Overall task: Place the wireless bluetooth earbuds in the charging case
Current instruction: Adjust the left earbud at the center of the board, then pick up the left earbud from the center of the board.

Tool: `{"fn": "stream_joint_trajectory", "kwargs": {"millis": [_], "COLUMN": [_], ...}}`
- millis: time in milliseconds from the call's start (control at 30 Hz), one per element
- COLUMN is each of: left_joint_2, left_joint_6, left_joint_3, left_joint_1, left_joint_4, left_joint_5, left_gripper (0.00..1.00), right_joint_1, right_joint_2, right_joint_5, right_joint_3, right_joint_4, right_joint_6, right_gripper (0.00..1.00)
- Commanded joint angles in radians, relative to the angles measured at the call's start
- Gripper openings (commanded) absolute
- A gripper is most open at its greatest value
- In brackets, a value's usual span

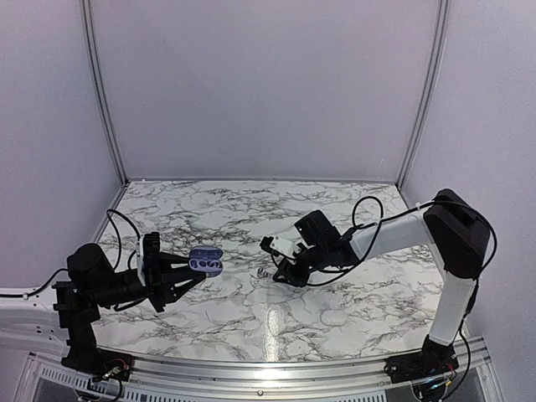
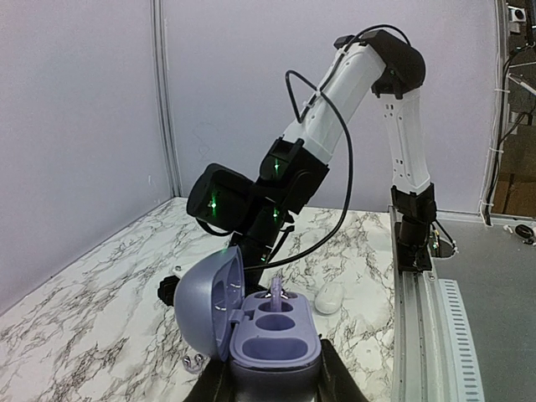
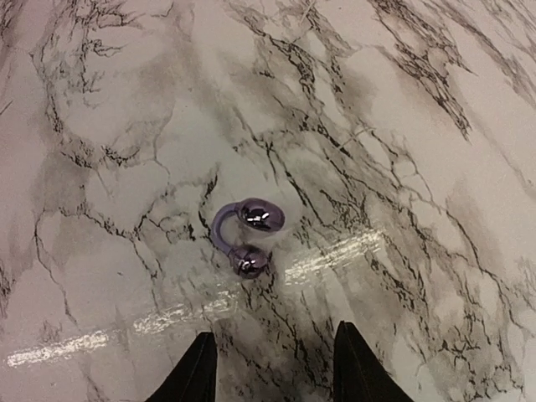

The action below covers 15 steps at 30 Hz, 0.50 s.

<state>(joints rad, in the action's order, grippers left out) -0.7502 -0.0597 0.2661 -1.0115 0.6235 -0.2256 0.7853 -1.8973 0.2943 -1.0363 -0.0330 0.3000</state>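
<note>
My left gripper is shut on the base of the purple charging case and holds it above the table with its lid swung open to the back. One purple earbud stands in the far slot of the case. A second earbud, two shiny dark balls joined by a purple arc, lies on the marble just ahead of my right gripper. That gripper is open, hovers over the table and has nothing between its fingers. From above, this earbud lies between the case and the right gripper.
A white pebble-shaped case lies on the marble table nearer the front, right of centre. The right arm reaches across the middle. Grey walls close off the back and sides; a metal rail runs along the front edge.
</note>
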Motion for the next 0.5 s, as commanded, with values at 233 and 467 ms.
{"fn": "stream_joint_trajectory", "kwargs": {"millis": [233, 467], "left_joint_2": [0.010, 0.022], "left_joint_6": [-0.005, -0.003], "left_joint_3": [-0.004, -0.007], "left_joint_1": [0.007, 0.007], "left_joint_4": [0.022, 0.022], "left_joint_5": [0.005, 0.007], "left_gripper": [0.00, 0.00], "right_joint_1": [0.238, 0.282], "right_joint_2": [0.023, -0.039], "right_joint_5": [-0.472, -0.526], "right_joint_3": [-0.062, -0.080], "right_joint_4": [0.001, 0.024], "right_joint_6": [-0.159, -0.155], "right_gripper": [0.50, 0.50]}}
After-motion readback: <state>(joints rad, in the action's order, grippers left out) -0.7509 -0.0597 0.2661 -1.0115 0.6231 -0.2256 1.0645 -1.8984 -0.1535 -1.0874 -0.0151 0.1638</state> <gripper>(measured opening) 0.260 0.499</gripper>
